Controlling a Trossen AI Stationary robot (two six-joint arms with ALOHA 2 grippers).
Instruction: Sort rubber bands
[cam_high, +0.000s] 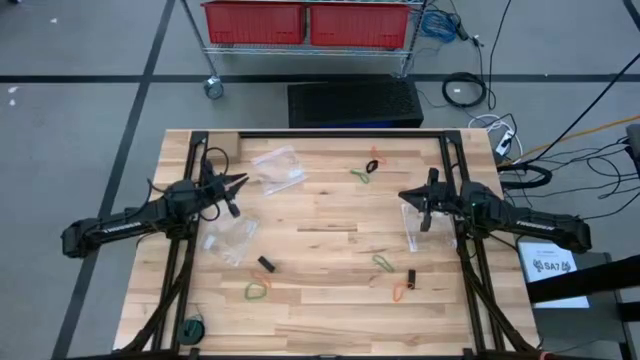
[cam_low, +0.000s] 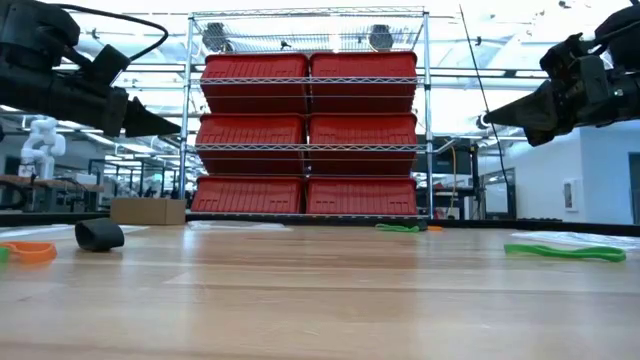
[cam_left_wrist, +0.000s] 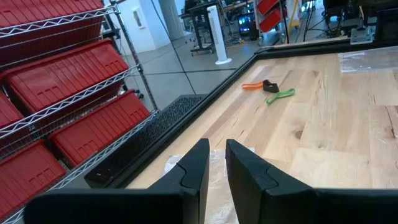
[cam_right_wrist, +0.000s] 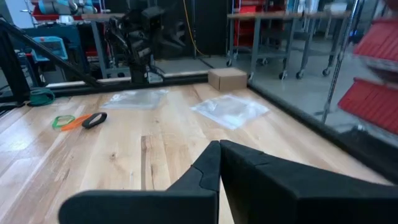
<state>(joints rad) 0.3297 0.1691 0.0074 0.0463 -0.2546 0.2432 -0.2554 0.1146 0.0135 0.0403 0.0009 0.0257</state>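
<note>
The rubber bands lie in three loose clusters on the wooden table. A green (cam_high: 360, 176), an orange (cam_high: 380, 158) and a black one (cam_high: 372, 165) lie toward the far edge. Near the right front lie green (cam_high: 383, 262), black (cam_high: 411, 279) and orange (cam_high: 400, 292). Near the left front lie a black one (cam_high: 265, 265) and a green-orange pair (cam_high: 258, 291). My left gripper (cam_high: 240, 184) hovers level over the table's left side, its fingers (cam_left_wrist: 200, 163) a narrow gap apart with nothing between. My right gripper (cam_high: 402, 195) hovers level over the right side, shut and empty (cam_right_wrist: 219, 155).
Clear zip bags lie at the far left (cam_high: 278, 168), the left middle (cam_high: 230, 240) and under my right gripper (cam_high: 415, 225). A small cardboard box (cam_right_wrist: 227, 78) sits at the far left corner, a green roll (cam_high: 192, 328) at the near left. Red bins (cam_low: 308, 140) stand behind the table.
</note>
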